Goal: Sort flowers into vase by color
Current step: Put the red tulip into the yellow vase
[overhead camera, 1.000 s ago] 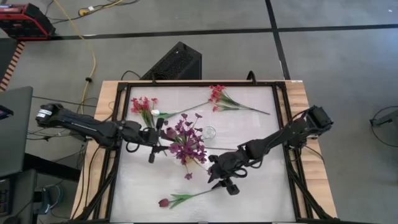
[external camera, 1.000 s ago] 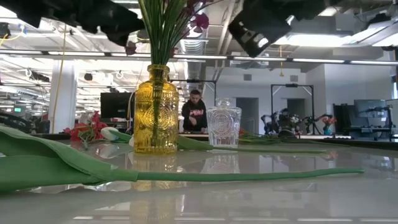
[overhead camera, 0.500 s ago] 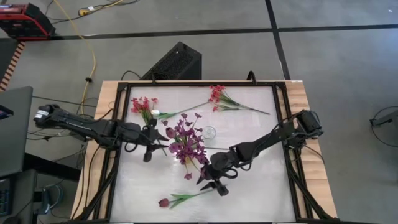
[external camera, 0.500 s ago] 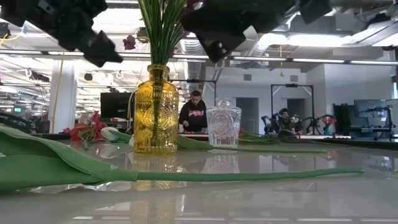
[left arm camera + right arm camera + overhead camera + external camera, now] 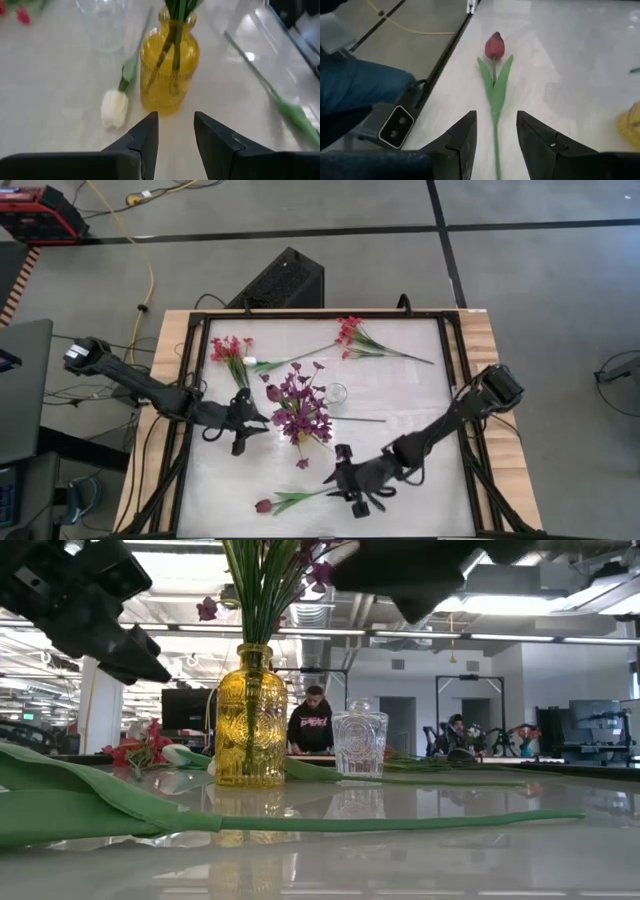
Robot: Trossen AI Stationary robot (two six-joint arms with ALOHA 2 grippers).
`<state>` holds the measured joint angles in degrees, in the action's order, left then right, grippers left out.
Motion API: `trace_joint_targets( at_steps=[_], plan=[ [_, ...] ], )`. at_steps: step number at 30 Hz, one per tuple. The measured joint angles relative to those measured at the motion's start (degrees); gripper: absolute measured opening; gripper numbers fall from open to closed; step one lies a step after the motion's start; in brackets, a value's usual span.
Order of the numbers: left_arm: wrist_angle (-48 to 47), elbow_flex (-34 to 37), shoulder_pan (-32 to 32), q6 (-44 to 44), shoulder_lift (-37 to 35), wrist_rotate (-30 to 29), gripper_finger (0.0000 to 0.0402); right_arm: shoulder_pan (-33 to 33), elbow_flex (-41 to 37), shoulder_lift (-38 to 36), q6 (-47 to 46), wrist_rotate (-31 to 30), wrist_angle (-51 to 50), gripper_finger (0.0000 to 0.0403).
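- At the near edge of the worktop (image 5: pixel 420 400) lies the red bud (image 5: pixel 494 46) on its long stem (image 5: pixel 496 135). The right tool (image 5: pixel 495 137) hovers just above it with jaws apart and nothing between them, the stem running up through the gap.
- The stem looks thin, light and springy — probably plastic over wire. It should lift with little force but may roll or flick under the tips.
- Best hold, I judge: mid-stem, below the two leaves (image 5: pixel 495 85), where it is bare. A pinch on a leaf would fold it and slip.
- The yellow vase (image 5: pixel 169 70) already holds the purple sprigs (image 5: pixel 300 405); it is narrow-necked and could tip.
- The clear jar (image 5: pixel 359 743) stands beside it, apparently empty — red likely goes there.
- The left tool (image 5: pixel 174 135) faces the vase, open and empty, with the white bud (image 5: pixel 114 108) just beside the vase.
- Two red sprigs (image 5: pixel 230 350) lie far back.
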<state>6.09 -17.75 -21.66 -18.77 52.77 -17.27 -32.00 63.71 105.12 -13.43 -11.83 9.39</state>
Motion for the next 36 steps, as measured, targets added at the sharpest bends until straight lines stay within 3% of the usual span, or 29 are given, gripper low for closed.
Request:
trace_joint_targets(
  at_steps=[4,10,16,25,29,33,36],
  plan=[
    [6.88,1.83,-2.60,-0.08,1.96,-5.03,0.0114,-1.67,0.43,3.57,-1.70,-3.18,0.50,0.0164],
    [13.72,2.16,-4.57,1.16,5.11,-9.06,0.0114,-0.91,8.35,10.44,-1.29,-3.77,-2.67,0.0164],
    [18.55,2.09,-5.68,2.18,9.21,-8.53,0.0114,0.84,17.37,16.78,-1.65,-0.88,-16.89,0.0164],
    [17.72,2.11,-7.97,1.08,13.24,-8.46,0.0114,1.76,21.10,22.31,-6.21,4.59,-19.62,0.0158],
    [17.28,2.08,-8.12,1.48,13.80,-8.54,0.0114,1.41,21.01,23.09,-5.66,3.36,-23.14,0.0113],
    [17.74,2.09,-7.94,3.86,13.62,-9.88,0.0114,0.55,20.76,22.47,-3.63,0.78,-24.55,0.0031],
    [18.23,2.09,-7.77,6.30,13.32,-12.32,0.0114,0.19,20.44,20.43,-3.41,0.58,-25.08,0.0017]
  ],
)
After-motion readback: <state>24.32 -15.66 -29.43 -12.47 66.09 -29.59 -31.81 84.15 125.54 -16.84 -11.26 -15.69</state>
